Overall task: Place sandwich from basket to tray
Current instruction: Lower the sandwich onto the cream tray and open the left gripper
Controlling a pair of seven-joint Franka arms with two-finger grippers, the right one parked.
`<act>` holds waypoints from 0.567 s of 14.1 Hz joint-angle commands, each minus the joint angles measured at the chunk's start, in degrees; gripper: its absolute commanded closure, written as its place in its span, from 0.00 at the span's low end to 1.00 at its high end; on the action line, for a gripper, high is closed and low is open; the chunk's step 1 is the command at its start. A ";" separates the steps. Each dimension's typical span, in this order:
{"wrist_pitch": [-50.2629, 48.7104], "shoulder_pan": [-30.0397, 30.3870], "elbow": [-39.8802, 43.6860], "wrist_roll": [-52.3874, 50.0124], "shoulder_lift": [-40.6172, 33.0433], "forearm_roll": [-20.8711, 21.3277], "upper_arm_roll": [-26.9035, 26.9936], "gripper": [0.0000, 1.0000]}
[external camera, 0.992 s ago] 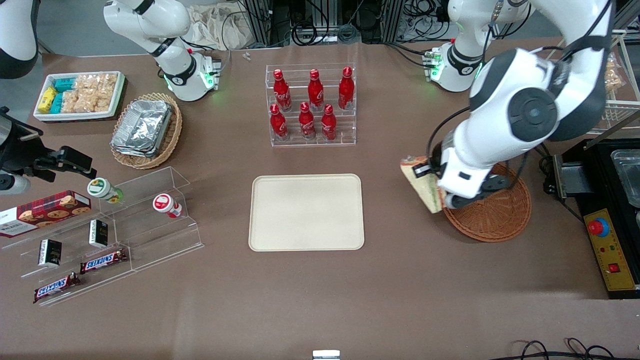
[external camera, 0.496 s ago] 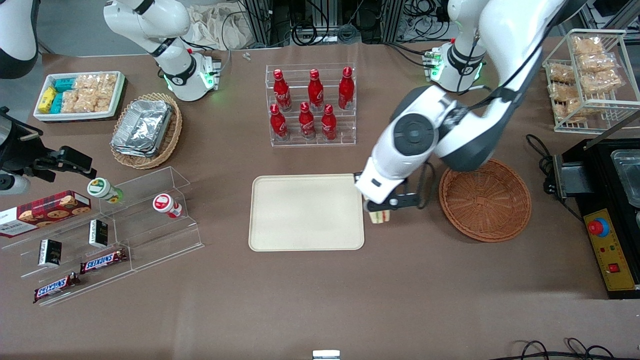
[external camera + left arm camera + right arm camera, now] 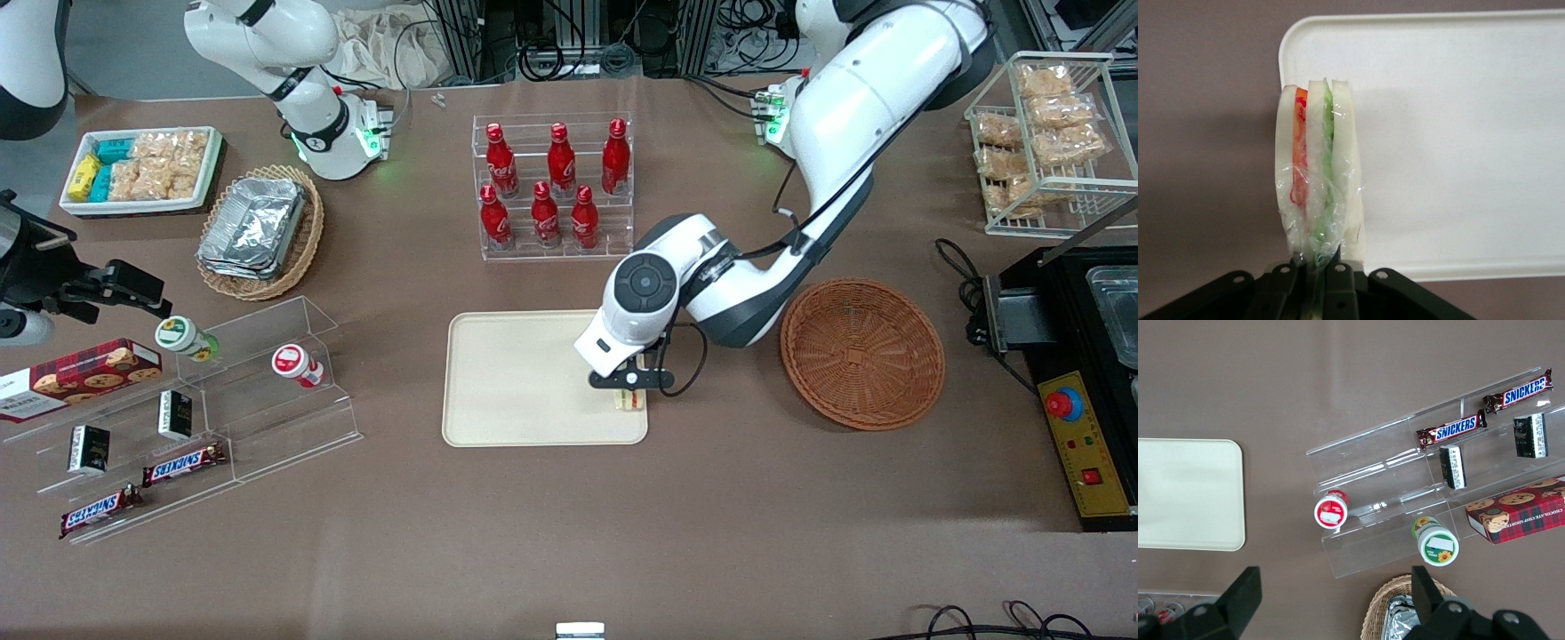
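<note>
Taking the cream tray as the landmark, its corner nearest the front camera on the working arm's side carries the action. The gripper hangs over that corner, and its black fingers are closed on the wrapped base of the sandwich, pinching the clear film. The sandwich stands upright in the grip, its pale bread slices on edge with an orange-red layer and a green layer between them. In the wrist view it sits above the tray's rounded corner, partly over the cream surface and partly over the brown counter; whether it touches the tray cannot be told. In the front view only a small piece of the sandwich shows beneath the gripper, just inside the tray's rim.

Beside the tray, toward the working arm's end of the counter, lies the reddish-brown wicker basket, with nothing in it. Farther from the camera than the tray stands a clear rack of red Coca-Cola bottles.
</note>
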 commanded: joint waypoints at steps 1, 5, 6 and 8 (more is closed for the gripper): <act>1.94 -0.81 1.87 0.30 3.38 2.46 0.15 1.00; 2.65 -1.43 2.13 -0.05 4.00 2.55 0.33 0.01; 2.65 -1.51 2.04 -1.44 3.57 2.46 0.33 0.00; 2.04 -0.55 2.65 -6.18 1.90 1.68 0.07 0.00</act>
